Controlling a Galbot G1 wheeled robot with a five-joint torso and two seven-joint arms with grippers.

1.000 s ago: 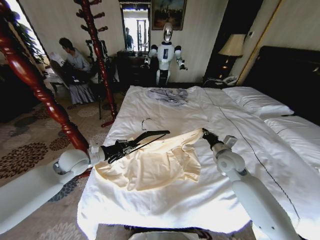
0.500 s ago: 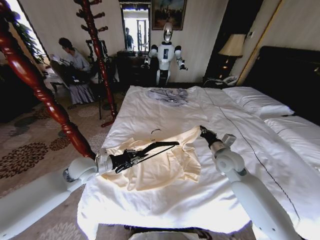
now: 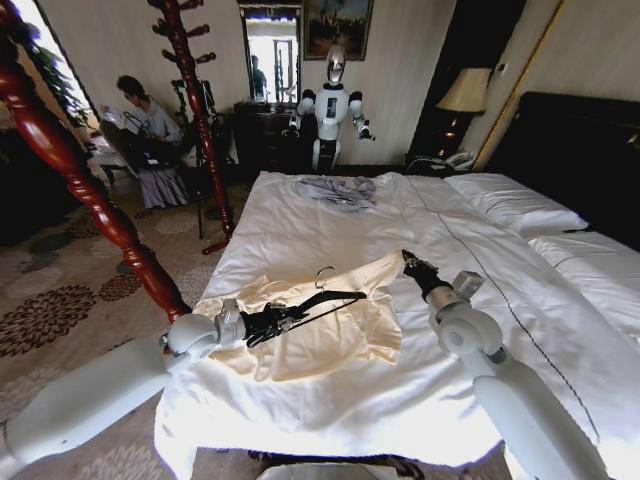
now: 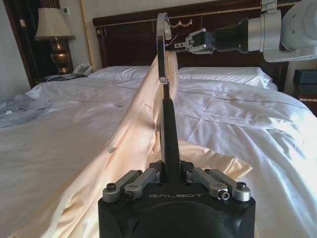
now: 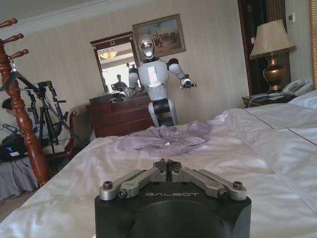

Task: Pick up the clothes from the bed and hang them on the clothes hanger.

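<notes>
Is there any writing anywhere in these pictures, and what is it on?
"GALBOT": on the black body of the left gripper, which holds the hanger.
"GALBOT": on the black body of the right gripper.
Anything on the far robot or the painting is too small to read.

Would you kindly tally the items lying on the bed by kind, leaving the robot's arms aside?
Garments: 2, a cream shirt and a grey garment.
Hangers: 1, a black hanger.
Pillows: 2, one and another.
Total: 5.
</notes>
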